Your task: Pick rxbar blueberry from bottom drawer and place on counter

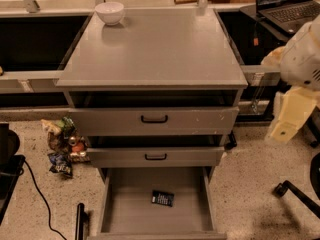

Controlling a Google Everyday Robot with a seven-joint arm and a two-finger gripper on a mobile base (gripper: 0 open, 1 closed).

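The rxbar blueberry, a small dark navy wrapper, lies flat on the floor of the bottom drawer. That drawer is pulled out and open at the foot of the grey cabinet. The counter is the cabinet's broad grey top. My arm stands to the right of the cabinet. Its cream-coloured gripper hangs down beside the top drawer's right end, well above and to the right of the bar. It holds nothing that I can see.
A white bowl sits at the counter's far left corner. Two shallower drawers with black handles stick out slightly above the bottom one. A heap of snack packets lies on the floor at left. A laptop is at the back right, and a chair base at the lower right.
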